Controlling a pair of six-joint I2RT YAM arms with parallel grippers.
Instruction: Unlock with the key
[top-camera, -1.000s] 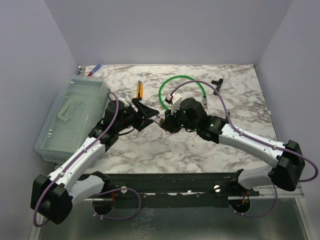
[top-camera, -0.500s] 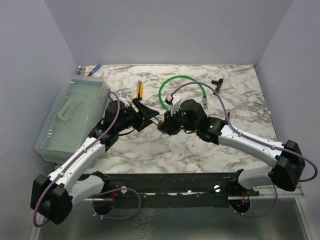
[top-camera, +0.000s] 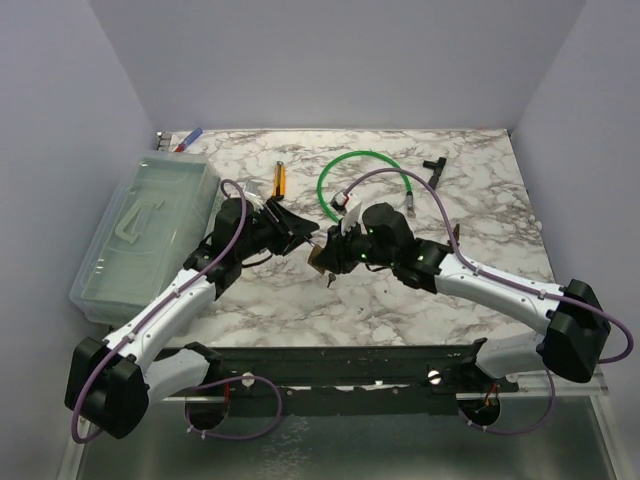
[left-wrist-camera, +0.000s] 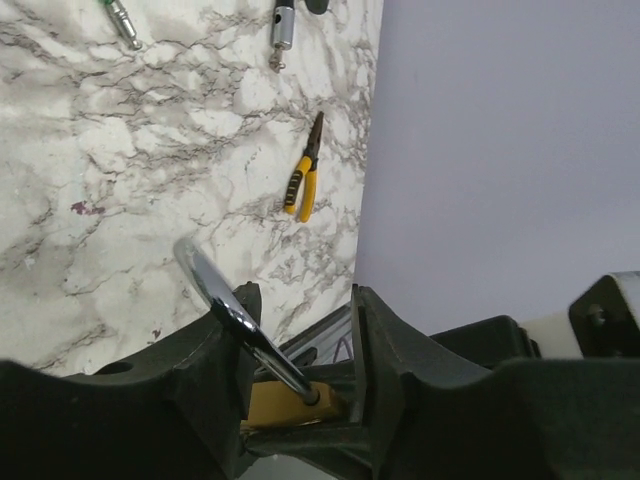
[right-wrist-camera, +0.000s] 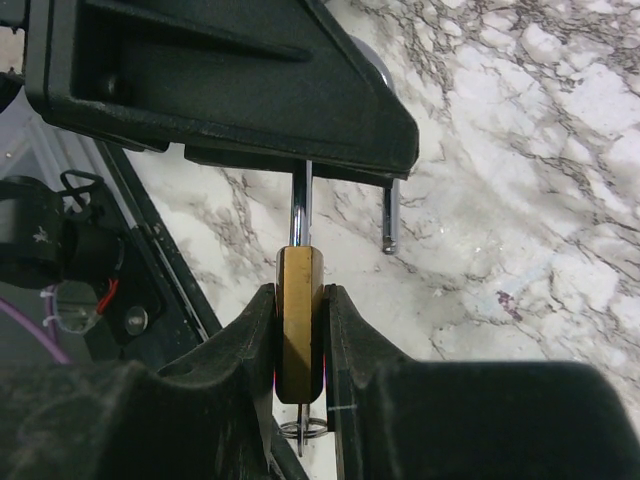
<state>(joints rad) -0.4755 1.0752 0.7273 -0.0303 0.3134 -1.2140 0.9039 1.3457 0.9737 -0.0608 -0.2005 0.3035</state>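
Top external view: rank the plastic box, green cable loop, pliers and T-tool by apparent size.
1. plastic box
2. green cable loop
3. pliers
4. T-tool
The last two look close, with the pliers slightly longer.

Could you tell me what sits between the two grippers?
The brass padlock: the right gripper clamps its body, its shackle reaches the left gripper; clearest in the right wrist view.

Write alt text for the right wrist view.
The right gripper clamps a brass padlock edge-on, its shackle rising under the black left gripper, one shackle leg hanging free of the body. A thin wire ring shows below the padlock; marble table lies behind.
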